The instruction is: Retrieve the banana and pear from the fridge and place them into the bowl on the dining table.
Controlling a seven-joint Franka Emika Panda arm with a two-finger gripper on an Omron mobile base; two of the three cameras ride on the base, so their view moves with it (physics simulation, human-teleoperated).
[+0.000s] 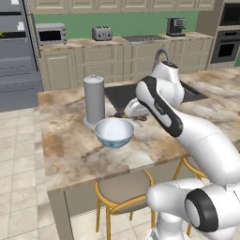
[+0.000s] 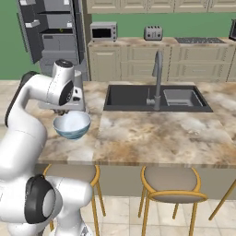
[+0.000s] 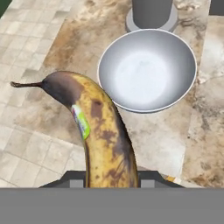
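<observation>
We clench the banana (image 3: 103,131) in our gripper (image 3: 111,177), just beside the bowl (image 3: 147,70) on the dining table (image 3: 205,109).

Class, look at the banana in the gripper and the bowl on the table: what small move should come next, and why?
Probably ease the gripper forward over the bowl. It is shut on the banana, which hangs beside the rim, not above the empty hollow.
</observation>
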